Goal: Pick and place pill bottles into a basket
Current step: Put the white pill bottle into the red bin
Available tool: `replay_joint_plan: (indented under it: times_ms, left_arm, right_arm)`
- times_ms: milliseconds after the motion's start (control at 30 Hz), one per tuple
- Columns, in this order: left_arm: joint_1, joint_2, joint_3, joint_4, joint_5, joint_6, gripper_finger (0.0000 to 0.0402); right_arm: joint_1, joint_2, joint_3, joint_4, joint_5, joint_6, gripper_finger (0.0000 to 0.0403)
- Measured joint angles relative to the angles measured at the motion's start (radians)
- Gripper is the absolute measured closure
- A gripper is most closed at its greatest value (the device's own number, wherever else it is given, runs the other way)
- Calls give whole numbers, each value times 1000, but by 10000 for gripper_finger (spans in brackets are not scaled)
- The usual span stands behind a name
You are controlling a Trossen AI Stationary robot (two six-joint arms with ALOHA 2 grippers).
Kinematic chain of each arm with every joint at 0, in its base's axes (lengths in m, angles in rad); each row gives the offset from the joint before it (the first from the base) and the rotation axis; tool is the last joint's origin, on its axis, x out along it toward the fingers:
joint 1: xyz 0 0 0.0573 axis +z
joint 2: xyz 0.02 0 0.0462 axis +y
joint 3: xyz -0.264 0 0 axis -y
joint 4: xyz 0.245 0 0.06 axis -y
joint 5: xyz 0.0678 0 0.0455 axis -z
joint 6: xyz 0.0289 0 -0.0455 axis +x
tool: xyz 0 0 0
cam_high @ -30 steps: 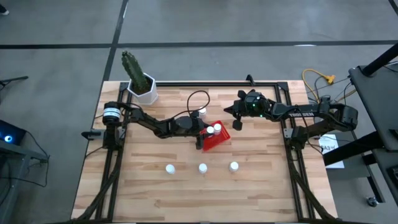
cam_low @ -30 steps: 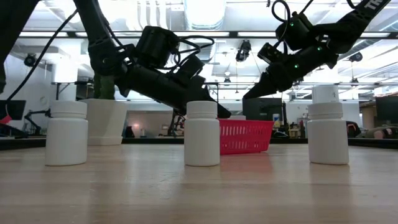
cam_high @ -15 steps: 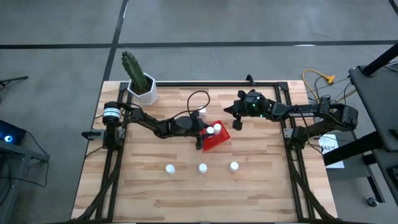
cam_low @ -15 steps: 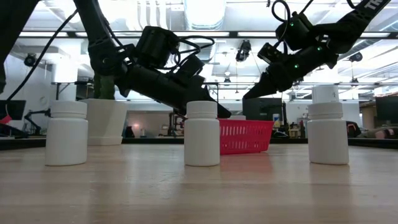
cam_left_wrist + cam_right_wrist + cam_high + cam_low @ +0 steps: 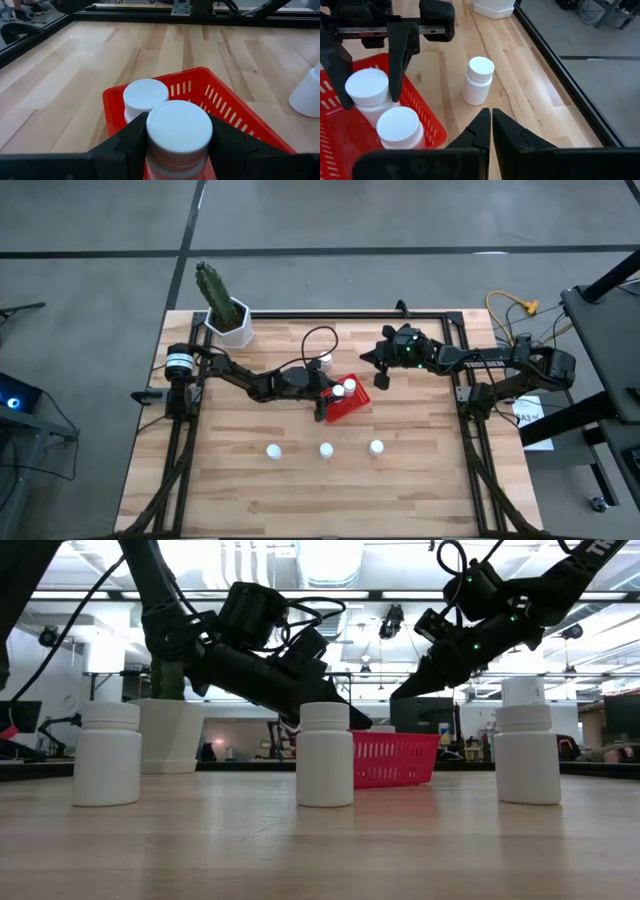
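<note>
The red basket (image 5: pixel 352 404) stands mid-table, turned cornerwise. Two white pill bottles stand in it: one (image 5: pixel 350 385) free on the basket's floor, one (image 5: pixel 339 391) between my left gripper's fingers (image 5: pixel 330 394). My left gripper (image 5: pixel 179 150) is shut on that bottle (image 5: pixel 179 127). My right gripper (image 5: pixel 381 379) is shut and empty, raised above the table to the far right of the basket; it also shows in its own view (image 5: pixel 491 125). One bottle (image 5: pixel 325 360) stands on the table beyond the basket. Three bottles (image 5: pixel 273 450) (image 5: pixel 326 450) (image 5: pixel 376 447) stand in a row nearer the front. My left gripper pinches the bottle between its two fingers (image 5: pixel 125 145), on opposite sides of the round cap (image 5: pixel 152 132) and the body just under it. The fingers come slanting down from the table's left. The bottle is upright with its lower part inside the basket (image 5: pixel 350 107); whether it rests on the floor is hidden.
A white hexagonal pot with a cactus (image 5: pixel 230 320) stands at the far left corner. A black frame rail (image 5: pixel 350 314) runs round the table's far edge and sides. Bare wood lies between the basket and the front row of bottles.
</note>
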Motion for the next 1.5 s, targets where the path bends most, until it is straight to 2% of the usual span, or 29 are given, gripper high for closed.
replay_joint_plan:
  times_ms: [233, 533, 1033, 1267, 1500]
  left_arm:
    - [0, 0, 0, 0, 3, 1, 243]
    - [0, 0, 0, 1, 3, 2, 195]
    - [0, -44, 6, 5, 4, 54, 192]
    - [0, -135, 9, -61, 4, 95, 192]
    - [-2, -340, -20, -194, 6, 120, 193]
  right_arm:
    - [0, 0, 0, 0, -3, 1, 394]
    - [0, 0, 0, 0, -3, 4, 394]
    - [0, 0, 0, -2, -3, 4, 394]
    - [0, 0, 0, -5, -3, 3, 394]
    - [0, 0, 0, -2, -3, -1, 394]
